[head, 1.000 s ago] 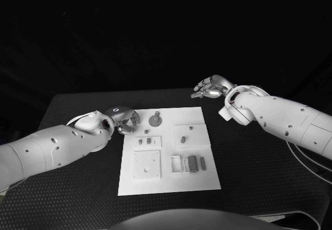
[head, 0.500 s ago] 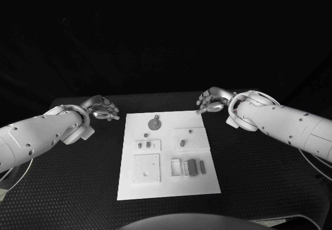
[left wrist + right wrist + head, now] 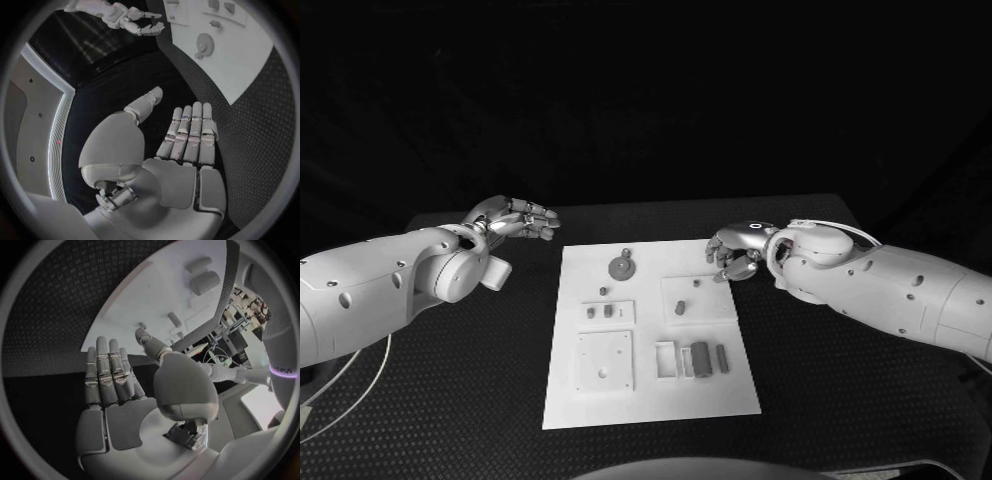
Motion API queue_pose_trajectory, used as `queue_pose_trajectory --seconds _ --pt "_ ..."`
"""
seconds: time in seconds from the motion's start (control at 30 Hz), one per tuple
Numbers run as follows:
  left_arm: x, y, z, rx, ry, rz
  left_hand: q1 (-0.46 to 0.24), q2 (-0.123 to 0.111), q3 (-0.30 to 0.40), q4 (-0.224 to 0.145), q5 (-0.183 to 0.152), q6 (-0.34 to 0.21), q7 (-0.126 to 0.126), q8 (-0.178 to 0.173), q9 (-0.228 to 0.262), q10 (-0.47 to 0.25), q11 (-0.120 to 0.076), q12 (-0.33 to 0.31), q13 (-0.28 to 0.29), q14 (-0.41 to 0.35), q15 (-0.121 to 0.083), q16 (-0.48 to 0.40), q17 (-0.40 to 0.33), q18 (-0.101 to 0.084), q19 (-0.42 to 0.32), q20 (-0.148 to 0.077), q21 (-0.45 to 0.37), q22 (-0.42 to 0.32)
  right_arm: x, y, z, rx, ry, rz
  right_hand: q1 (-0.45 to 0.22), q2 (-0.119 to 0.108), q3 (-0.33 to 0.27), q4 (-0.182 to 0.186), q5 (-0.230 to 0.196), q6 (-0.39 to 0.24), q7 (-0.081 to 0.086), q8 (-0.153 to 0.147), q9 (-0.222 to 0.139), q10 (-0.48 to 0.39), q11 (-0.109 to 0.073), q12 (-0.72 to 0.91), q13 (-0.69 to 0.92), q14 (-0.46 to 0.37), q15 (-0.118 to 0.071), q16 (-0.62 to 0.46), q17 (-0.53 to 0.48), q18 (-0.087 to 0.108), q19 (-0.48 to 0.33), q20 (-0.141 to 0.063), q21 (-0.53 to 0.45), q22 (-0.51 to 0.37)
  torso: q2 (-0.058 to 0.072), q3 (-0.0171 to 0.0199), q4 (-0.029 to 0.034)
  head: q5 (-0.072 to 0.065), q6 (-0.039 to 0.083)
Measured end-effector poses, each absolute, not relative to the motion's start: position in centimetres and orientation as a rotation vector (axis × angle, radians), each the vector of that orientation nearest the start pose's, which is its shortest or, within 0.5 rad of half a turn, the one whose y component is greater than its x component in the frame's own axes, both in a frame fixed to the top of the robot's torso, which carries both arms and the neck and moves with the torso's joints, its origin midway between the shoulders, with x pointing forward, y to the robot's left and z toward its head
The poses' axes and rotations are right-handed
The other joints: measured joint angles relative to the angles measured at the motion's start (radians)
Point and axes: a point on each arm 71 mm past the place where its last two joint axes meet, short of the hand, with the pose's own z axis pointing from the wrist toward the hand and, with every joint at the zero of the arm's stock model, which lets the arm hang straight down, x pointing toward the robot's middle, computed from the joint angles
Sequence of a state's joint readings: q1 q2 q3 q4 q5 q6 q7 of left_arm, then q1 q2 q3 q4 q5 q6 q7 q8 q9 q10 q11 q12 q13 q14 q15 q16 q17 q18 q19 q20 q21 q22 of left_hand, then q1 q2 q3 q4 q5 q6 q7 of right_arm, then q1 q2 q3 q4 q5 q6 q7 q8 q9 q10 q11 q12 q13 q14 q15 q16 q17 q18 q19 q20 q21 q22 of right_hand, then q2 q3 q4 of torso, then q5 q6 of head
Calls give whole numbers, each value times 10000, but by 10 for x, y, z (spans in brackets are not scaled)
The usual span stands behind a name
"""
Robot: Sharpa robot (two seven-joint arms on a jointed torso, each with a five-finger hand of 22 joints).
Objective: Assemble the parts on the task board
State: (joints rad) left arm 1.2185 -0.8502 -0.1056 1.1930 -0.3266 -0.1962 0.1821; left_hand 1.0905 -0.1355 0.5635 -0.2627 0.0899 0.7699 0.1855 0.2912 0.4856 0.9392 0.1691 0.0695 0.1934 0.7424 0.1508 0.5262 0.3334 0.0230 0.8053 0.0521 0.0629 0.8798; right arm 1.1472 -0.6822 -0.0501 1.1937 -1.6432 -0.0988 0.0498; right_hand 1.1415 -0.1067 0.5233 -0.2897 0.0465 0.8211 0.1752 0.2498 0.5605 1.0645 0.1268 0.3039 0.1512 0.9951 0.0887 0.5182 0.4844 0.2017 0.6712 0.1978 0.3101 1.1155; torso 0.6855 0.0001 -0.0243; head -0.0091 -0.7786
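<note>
While the left hand (image 3: 516, 218) hovers empty over the table just beyond the board's far left corner, fingers straight and slightly apart, the task board (image 3: 649, 390) lies mid-table with its small parts (image 3: 701, 358) apparently loose and unassembled. At the board's right edge, the right hand (image 3: 734, 248) holds nothing, fingers apart.

No text, label, number or sign can be read on the task board (image 3: 651, 400), its parts, the hands or the dark surface (image 3: 848, 370); any marks there are too small to make out.
</note>
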Motion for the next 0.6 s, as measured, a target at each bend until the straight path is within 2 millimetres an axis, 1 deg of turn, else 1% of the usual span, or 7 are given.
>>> queue_pose_trajectory --seconds 0.13,0.17,0.23,0.37,0.4,0.43,0.6 --pt "528 309 -217 -9661 16333 -11027 -33 33 -37 -17 0 0 0 42 0 1 0 0 -88 -100 64 -159 -18 0 -121 50 0 -202 515 -197 -250 -5011 18421 4894 0 0 84 0 0 138 0 64 -5 265 -53 -136 -94 584 -269 229 224 155 663 -34 138 -48 3 0 0 4 105" --pt "528 307 -217 -9672 16294 -11108 -41 41 -37 -17 0 0 0 42 0 42 41 0 -101 -101 64 -159 -18 0 -121 50 0 -246 515 -196 -250 -5099 18390 4854 0 0 84 0 0 234 -1 91 -13 318 -77 -179 -114 750 -349 301 287 273 858 -47 206 -48 6 0 2 14 122" --pt "528 304 -216 -9681 16220 -11244 -41 41 -41 -14 0 41 41 42 0 88 87 0 -116 -100 64 -159 -12 0 -121 49 0 -292 514 -195 -251 -5221 18358 4762 -4 5 139 1 0 316 1 145 -13 419 -73 -244 -148 871 -454 308 364 313 1050 -49 211 -77 9 1 12 52 136" --pt "528 302 -215 -9715 16065 -11393 -40 41 -63 9 0 55 55 100 -10 175 98 0 -142 -100 64 -184 15 0 -121 50 0 -363 513 -192 -256 -5405 18327 4642 -68 68 139 1 0 359 -16 145 -35 491 -75 -375 -214 1039 -497 308 472 313 1210 -45 211 -110 12 1 27 135 128" --pt "528 302 -215 -9723 16038 -11409 -40 41 -63 9 0 55 55 100 -11 187 110 0 -143 -77 87 -197 15 -2 -121 50 0 -367 512 -190 -256 -5436 18308 4644 -68 68 163 -24 0 360 -16 145 -44 491 -72 -377 -229 1074 -532 308 498 348 1284 -46 211 -110 12 1 30 154 117" --pt "528 302 -215 -9729 16014 -11426 -40 41 -63 9 0 72 72 100 -11 187 111 0 -143 -62 102 -197 15 -1 -121 50 0 -380 512 -189 -256 -5467 18282 4652 -68 68 166 -26 0 391 -48 145 -52 491 -72 -420 -241 1122 -542 308 522 466 1353 -48 211 -110 12 3 30 169 107" --pt "528 299 -214 -9735 15954 -11533 -40 41 -63 9 0 90 90 100 -11 220 144 0 -166 -62 102 -197 26 -1 -121 50 0 -412 511 -181 -257 -5574 18146 4724 -68 68 193 1 0 398 -45 145 -72 594 -95 -494 -290 1228 -600 315 628 468 1467 -47 211 -119 18 3 23 208 67"
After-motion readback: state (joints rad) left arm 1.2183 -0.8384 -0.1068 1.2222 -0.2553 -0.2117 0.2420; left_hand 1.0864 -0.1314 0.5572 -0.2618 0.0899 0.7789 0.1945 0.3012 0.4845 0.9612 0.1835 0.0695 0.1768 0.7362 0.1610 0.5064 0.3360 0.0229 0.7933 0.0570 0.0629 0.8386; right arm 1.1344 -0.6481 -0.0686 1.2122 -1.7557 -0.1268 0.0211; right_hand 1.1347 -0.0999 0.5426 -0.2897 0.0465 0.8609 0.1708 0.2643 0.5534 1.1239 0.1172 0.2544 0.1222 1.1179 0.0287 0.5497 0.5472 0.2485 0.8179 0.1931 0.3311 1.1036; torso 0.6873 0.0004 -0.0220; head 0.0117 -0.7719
